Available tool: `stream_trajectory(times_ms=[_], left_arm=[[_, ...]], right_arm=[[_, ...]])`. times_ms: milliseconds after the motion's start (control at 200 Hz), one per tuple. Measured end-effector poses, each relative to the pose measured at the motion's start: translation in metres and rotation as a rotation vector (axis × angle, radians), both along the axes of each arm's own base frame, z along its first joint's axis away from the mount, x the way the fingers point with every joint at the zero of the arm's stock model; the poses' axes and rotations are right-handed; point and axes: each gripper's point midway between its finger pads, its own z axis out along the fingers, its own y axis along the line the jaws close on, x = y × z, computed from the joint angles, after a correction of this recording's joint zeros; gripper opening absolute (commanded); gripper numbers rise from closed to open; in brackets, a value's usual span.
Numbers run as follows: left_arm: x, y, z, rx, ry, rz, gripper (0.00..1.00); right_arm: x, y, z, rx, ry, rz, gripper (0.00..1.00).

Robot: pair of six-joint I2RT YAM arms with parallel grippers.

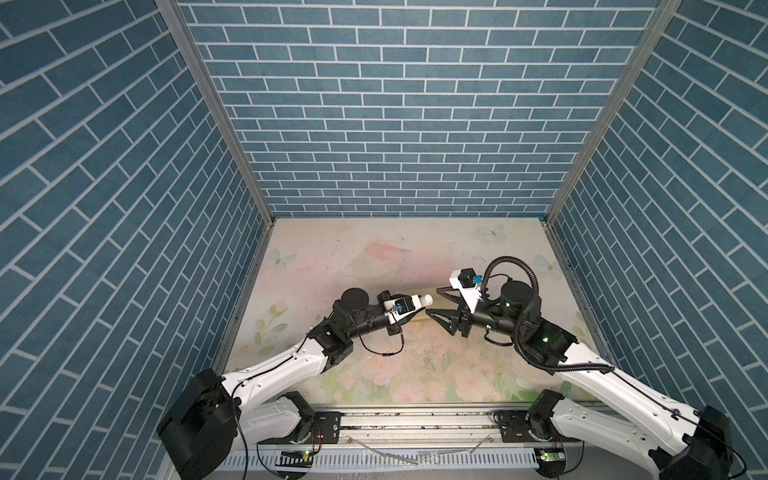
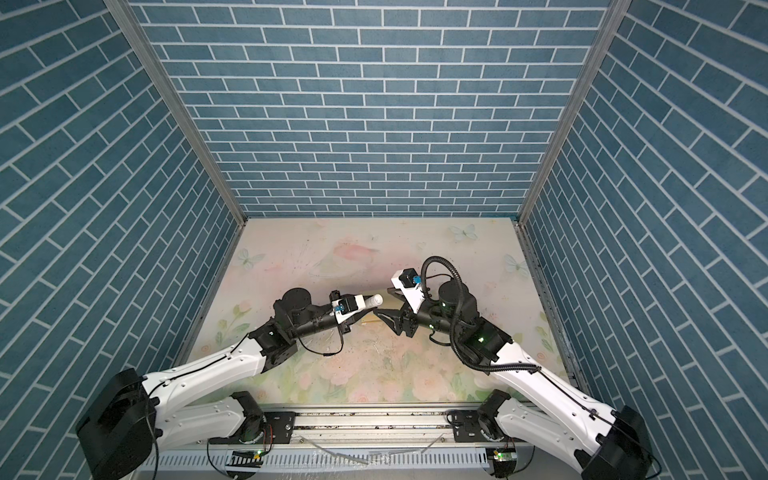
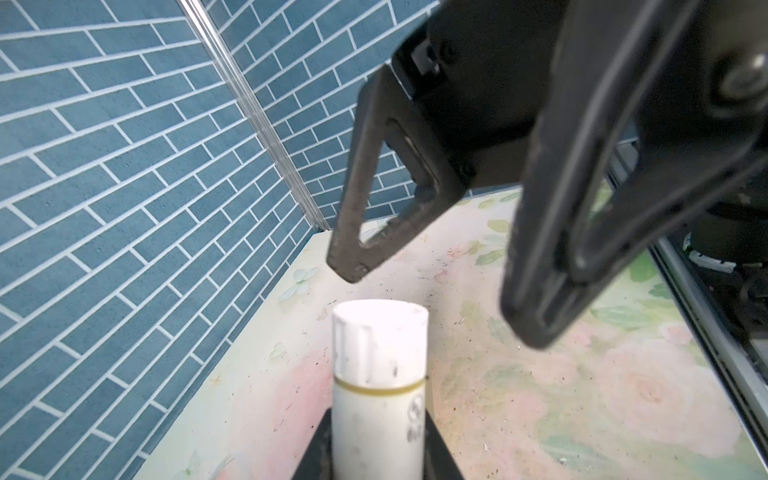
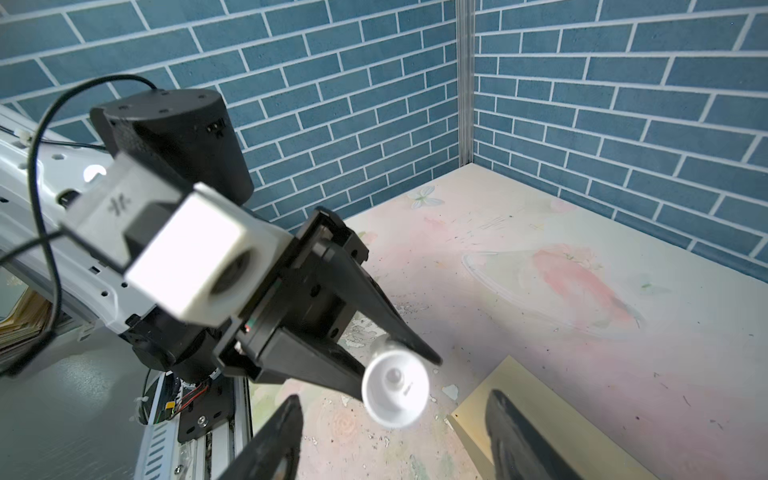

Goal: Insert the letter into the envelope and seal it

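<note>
Envelope point(image 4: 532, 386) is seen flat mid-bench point(image 4: 582, 257), below both grippers. Letter is not seen, possibly already inside. Paper is judged thin, light and floppy, easily slid. It is best pinned flat and taken by the flap edge. Right gripper point(image 3: 440, 299) is spread wide, empty. Left gripper point(image 4: 395, 376) is clamped on a white tube point(image 3: 378, 374).
</note>
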Motion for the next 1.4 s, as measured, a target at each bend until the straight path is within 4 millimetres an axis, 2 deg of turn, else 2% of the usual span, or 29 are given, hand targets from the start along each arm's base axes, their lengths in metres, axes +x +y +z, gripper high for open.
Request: stream_trajectory(times_ms=[220,400,595,720,805,905,965,1095,1250,1400], left_arm=[[-0.006,-0.004,0.012,-0.073,0.037,-0.047,0.00],[-0.008,-0.007,0.013,-0.090,0.051,-0.067,0.00],[-0.009,-0.007,0.013,-0.093,0.060,-0.074,0.00],[-0.009,-0.008,0.012,-0.092,0.066,-0.075,0.00],[-0.006,-0.007,0.011,-0.092,0.074,-0.064,0.00],[-0.005,-0.006,0.010,-0.093,0.077,-0.059,0.09],[-0.005,-0.006,0.010,-0.093,0.080,-0.056,0.23],[-0.001,-0.005,0.010,-0.093,0.084,-0.032,0.44],[0.007,0.001,0.005,-0.093,0.108,0.037,0.60],[0.025,0.015,-0.009,-0.087,0.205,0.185,0.63]], right_arm=[[0.001,0.007,0.009,0.040,-0.036,0.012,0.61],[0.006,0.016,0.000,0.030,-0.026,0.022,0.57],[0.009,0.023,-0.002,0.035,-0.029,0.029,0.47],[0.010,0.029,-0.002,0.039,-0.031,0.037,0.39],[0.008,0.033,0.000,0.045,-0.037,0.053,0.23],[0.009,0.034,0.000,0.046,-0.036,0.052,0.06],[0.009,0.034,0.000,0.044,-0.037,0.050,0.00],[0.015,0.032,-0.002,0.034,-0.037,0.010,0.00],[0.037,0.018,-0.017,-0.035,-0.020,-0.148,0.00],[0.064,-0.010,-0.033,-0.104,0.016,-0.346,0.00]])
